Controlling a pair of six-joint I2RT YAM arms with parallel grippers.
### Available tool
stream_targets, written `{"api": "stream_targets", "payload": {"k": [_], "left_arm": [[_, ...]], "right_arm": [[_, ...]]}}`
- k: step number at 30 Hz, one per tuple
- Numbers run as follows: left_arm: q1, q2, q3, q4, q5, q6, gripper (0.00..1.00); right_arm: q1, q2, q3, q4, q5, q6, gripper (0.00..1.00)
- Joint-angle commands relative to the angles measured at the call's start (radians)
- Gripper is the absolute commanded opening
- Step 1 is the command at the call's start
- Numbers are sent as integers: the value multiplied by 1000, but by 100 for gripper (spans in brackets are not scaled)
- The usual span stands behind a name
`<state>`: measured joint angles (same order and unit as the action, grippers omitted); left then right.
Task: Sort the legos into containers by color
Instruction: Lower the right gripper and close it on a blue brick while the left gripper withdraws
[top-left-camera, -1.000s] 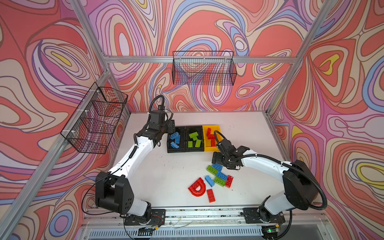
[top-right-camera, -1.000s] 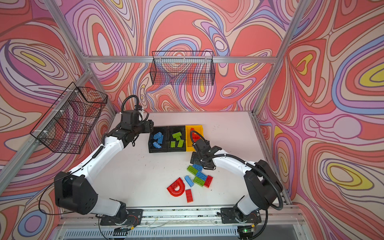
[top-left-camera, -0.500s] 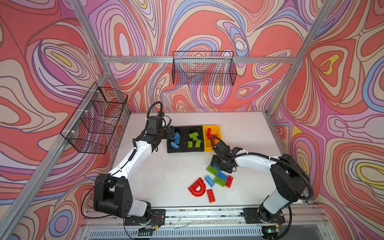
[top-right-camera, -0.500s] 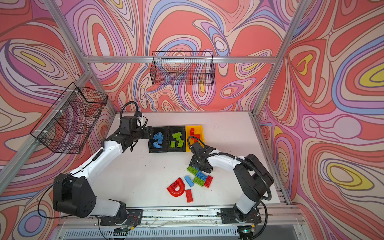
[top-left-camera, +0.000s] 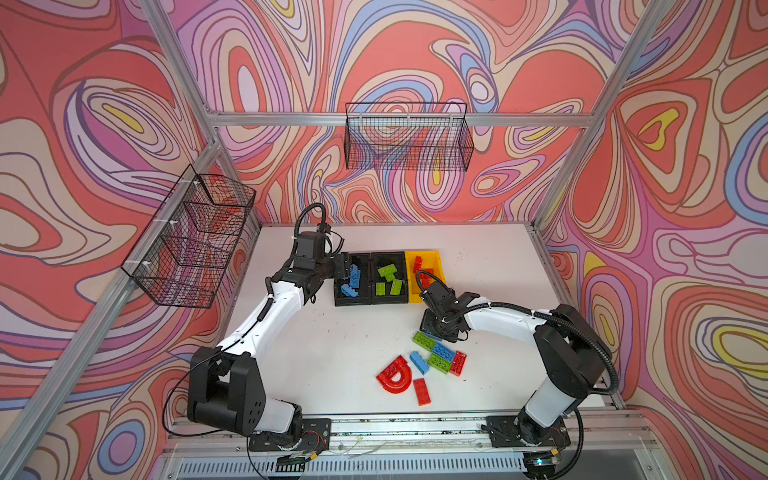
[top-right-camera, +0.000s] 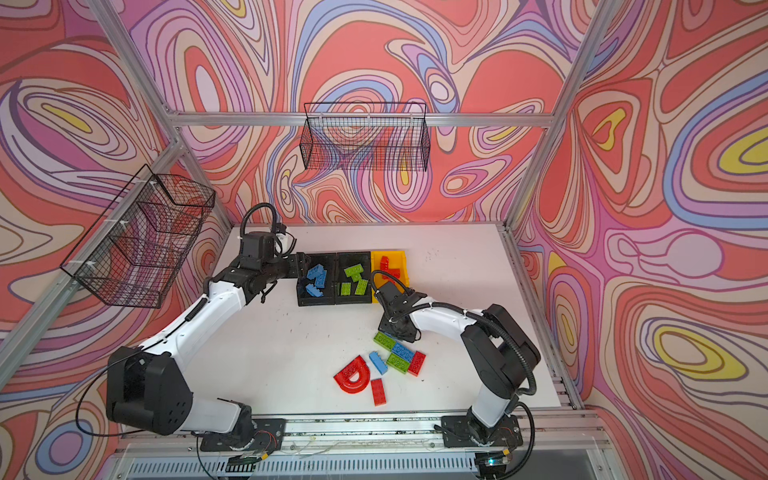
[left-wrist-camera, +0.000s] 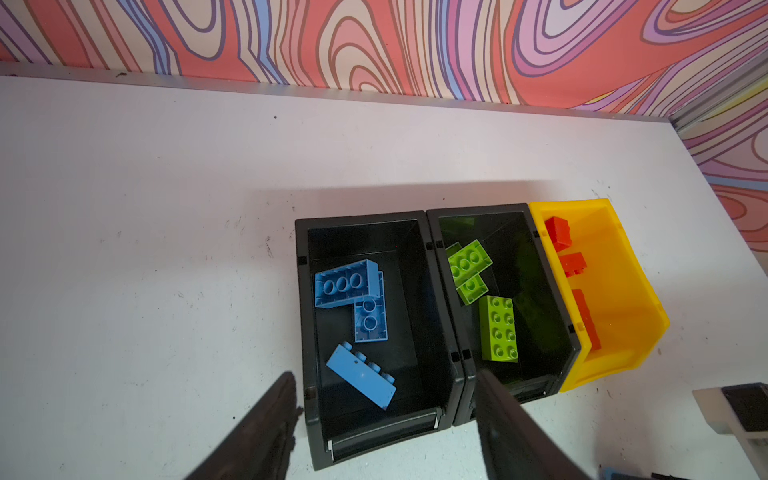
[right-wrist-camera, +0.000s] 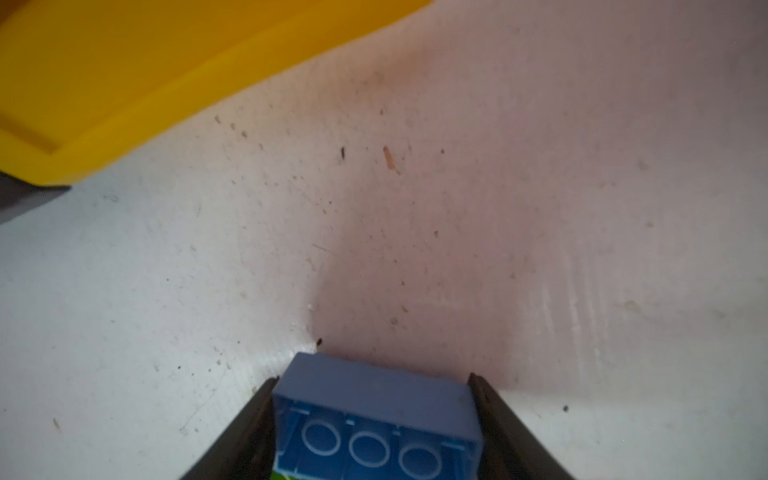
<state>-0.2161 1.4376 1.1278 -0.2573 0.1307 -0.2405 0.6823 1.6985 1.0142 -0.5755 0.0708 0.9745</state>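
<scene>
At the lower centre of the right wrist frame, the right fingers (right-wrist-camera: 255, 419) clamp the blue brick (right-wrist-camera: 374, 399) endwise, its long axis spanning them; the left fingers (left-wrist-camera: 266, 419) stand apart, empty.

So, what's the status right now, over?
Left gripper open, empty, at the black bin of blue bricks. Right gripper shut on a blue brick at the loose pile. Nothing in the way.
</scene>
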Motion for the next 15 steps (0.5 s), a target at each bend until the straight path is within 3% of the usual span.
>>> {"api": "stream_targets", "payload": {"k": [1, 8, 15], "left_arm": [[2, 11, -3, 14, -3, -3, 70], [3, -23, -16, 7, -41, -15, 69], [3, -158, -138, -28, -104, -70, 69]], "right_arm": [[5, 6, 54, -42, 32, -27, 61], [13, 21, 270, -80, 84, -138, 57], [34, 198, 575, -7, 38, -254, 57]]}}
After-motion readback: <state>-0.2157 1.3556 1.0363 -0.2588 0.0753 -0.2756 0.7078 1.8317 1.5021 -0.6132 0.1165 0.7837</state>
